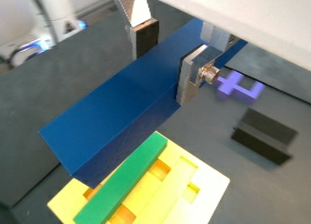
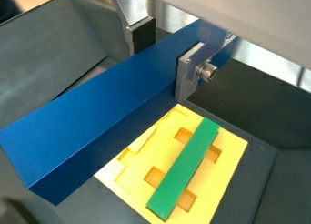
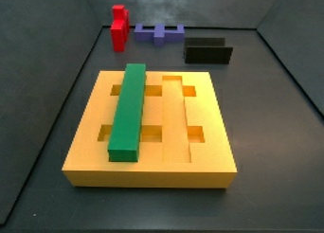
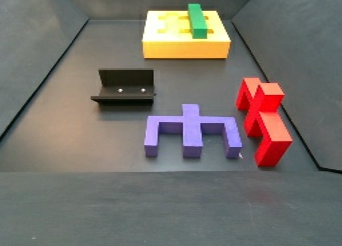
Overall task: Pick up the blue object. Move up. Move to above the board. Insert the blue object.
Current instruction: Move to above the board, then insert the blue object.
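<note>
In both wrist views my gripper [image 1: 168,56] [image 2: 166,55] is shut on the blue object [image 1: 122,109] [image 2: 97,118], a long deep-blue bar clamped between the silver fingers near one end. The bar hangs in the air. Below it lies the board [image 1: 201,187] [image 2: 237,155], a yellow slab with grooves and square cut-outs. A green bar [image 1: 122,187] [image 2: 188,168] rests in one of its grooves. Both side views show the board [image 3: 203,133] [image 4: 167,45] and the green bar [image 3: 129,109] [image 4: 197,20]. Neither the gripper nor the blue object appears in them.
A purple notched block [image 3: 161,31] [image 4: 194,132] [image 1: 241,85], a red piece [image 3: 119,26] [image 4: 263,120] and the dark fixture [image 3: 207,51] [image 4: 124,87] [image 1: 265,135] stand on the dark floor beyond the board. Sloping dark walls enclose the floor.
</note>
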{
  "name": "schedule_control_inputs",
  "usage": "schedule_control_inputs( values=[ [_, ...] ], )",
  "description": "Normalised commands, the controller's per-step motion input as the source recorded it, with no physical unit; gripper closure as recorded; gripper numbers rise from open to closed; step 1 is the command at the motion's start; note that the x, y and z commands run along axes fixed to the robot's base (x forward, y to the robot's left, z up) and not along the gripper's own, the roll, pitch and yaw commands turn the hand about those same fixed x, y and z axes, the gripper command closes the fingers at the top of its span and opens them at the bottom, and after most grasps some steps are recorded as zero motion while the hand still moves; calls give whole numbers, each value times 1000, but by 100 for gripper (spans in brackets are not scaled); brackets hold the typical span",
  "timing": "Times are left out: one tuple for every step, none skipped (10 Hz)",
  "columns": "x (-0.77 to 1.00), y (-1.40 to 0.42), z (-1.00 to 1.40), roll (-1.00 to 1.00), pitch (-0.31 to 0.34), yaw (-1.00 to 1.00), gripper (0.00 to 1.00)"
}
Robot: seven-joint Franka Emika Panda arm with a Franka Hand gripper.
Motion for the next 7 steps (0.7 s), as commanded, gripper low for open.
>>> schedule_control_inputs(
  values=[
    [70,-24,25,50,169,353,100],
    [0,0,0,-4,0,0,100],
    [0,0,-123,-31,0,0,100],
    [20,20,-557,-51,-20,0,100],
    [43,171,-931,-111,-44,0,100],
    [51,171,-977,-99,-44,0,100],
    [63,123,-917,-126,-57,0,100]
  ],
)
